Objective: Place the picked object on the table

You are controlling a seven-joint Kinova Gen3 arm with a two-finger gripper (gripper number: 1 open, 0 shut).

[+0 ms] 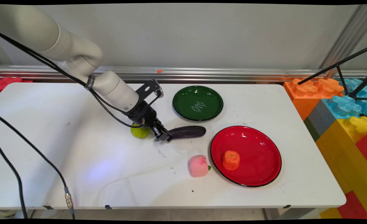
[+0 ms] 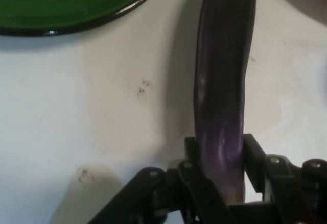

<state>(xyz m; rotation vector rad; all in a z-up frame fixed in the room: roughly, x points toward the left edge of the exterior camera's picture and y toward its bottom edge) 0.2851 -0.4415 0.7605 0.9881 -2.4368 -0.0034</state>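
A dark purple eggplant [image 1: 188,132] lies on the white table [image 1: 62,155] between the green and red plates. My gripper [image 1: 166,136] is shut on its left end, low over the table. In the hand view the eggplant [image 2: 222,81] runs up from between my fingers [image 2: 191,157], which press on both its sides, and my gripper [image 2: 220,155] holds it near the stem end. A yellow-green fruit [image 1: 139,132] sits just behind my wrist, partly hidden by it.
A green plate [image 1: 183,107] lies behind the eggplant; its rim [image 2: 76,27] shows in the hand view. A red plate [image 1: 258,168] at right holds an orange fruit [image 1: 231,160]. A pink fruit [image 1: 198,166] sits beside it. Coloured foam blocks [image 1: 342,112] stand off the right edge.
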